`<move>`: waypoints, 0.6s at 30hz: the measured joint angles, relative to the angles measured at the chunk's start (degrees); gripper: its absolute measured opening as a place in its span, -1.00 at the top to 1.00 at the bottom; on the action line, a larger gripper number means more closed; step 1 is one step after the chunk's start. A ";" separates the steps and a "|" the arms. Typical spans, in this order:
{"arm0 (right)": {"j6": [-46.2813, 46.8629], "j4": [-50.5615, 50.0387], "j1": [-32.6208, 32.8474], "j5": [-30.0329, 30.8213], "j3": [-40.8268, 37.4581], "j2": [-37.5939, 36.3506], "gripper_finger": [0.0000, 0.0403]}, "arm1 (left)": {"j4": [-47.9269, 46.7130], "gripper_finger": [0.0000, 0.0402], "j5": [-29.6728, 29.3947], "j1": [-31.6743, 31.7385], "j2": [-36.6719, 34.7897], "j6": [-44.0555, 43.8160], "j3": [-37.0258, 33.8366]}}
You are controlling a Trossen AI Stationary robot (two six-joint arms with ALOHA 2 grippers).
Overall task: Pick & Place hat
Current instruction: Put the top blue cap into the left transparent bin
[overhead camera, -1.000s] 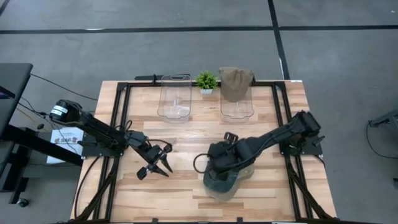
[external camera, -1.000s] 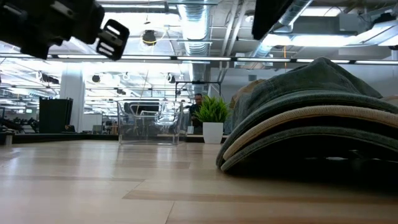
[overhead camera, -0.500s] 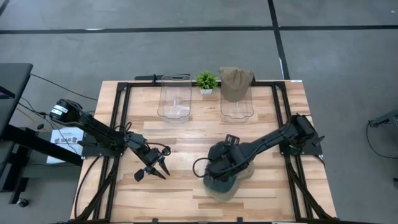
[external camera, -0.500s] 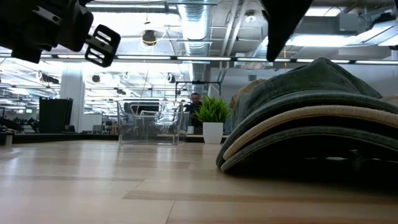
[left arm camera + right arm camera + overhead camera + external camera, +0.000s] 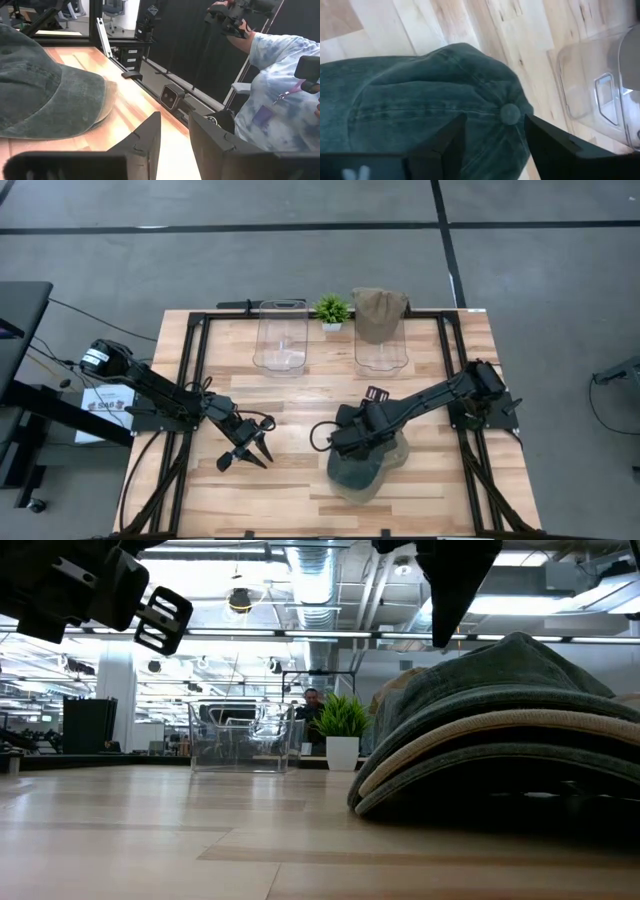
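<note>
Wooden table (image 5: 300, 395), right gripper (image 5: 345, 442) shifted toward the bins over green hat (image 5: 365, 470), jaws apart

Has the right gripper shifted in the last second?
Yes. The right gripper has slid toward the table's back side over the green hat, its wrist nearer the clear bins.

Bright overhead light, soft shadows — foreground blurred

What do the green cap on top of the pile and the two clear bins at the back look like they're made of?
Green cap: likely washed cotton twill, matte, with stitched seams and a fabric-covered top button. Clear bins: probably rigid plastic, glossy and see-through, the wood showing through their walls.
</note>
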 joint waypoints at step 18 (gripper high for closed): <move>-0.60 -3.14 -0.35 0.56 0.04 3.56 0.18 | 0.00 0.52 0.00 0.00 0.00 -0.15 0.00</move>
